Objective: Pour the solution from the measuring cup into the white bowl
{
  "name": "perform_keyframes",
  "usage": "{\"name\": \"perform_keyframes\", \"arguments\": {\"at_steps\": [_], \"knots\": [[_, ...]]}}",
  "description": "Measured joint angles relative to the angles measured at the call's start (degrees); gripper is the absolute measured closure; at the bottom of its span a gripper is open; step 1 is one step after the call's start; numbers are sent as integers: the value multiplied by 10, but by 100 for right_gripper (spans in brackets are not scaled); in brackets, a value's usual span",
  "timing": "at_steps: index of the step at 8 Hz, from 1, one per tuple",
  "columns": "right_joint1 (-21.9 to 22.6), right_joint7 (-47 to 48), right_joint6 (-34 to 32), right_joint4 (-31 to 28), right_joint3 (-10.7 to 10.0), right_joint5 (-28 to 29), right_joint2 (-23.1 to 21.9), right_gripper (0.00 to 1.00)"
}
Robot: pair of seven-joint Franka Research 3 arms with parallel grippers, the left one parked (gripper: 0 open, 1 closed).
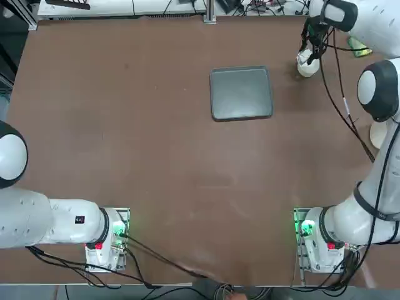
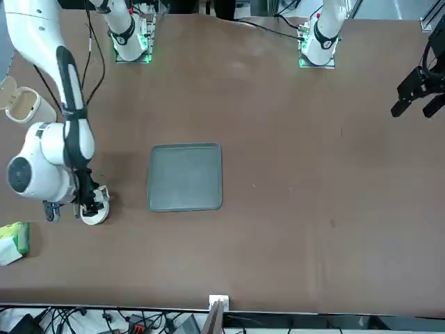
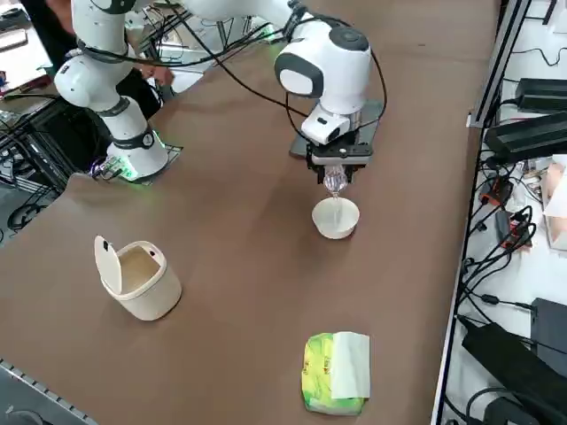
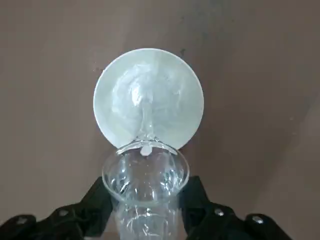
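Observation:
My right gripper (image 4: 146, 210) is shut on the measuring cup (image 4: 145, 185), a small clear cup held tipped over the white bowl (image 4: 170, 100). A thin clear stream runs from the cup's lip down into the bowl, where liquid has pooled. From the right side the cup (image 3: 334, 181) hangs just above the bowl (image 3: 336, 218), under the gripper (image 3: 335, 168). From overhead the bowl (image 1: 307, 67) sits at the table's far right, partly hidden by the wrist. From the front the bowl (image 2: 94, 209) shows below the arm.
A dark grey tray (image 1: 241, 93) lies left of the bowl. A cream lidded container (image 3: 137, 278) stands open near the table's right edge, with a green and white packet (image 3: 336, 372) close by. Cables trail from the wrist.

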Motion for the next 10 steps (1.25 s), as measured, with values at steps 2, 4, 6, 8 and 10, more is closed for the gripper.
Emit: {"name": "perform_keyframes", "arguments": {"at_steps": [2, 4, 6, 8, 10], "knots": [[-24, -33, 0, 1, 0, 66, -3, 27], [-43, -69, -1, 2, 0, 138, -3, 27], [-66, -120, -21, 2, 0, 223, -4, 27], [-93, -181, -51, 2, -1, 305, -4, 27], [-123, -225, -78, 2, -1, 360, -3, 27]]}}
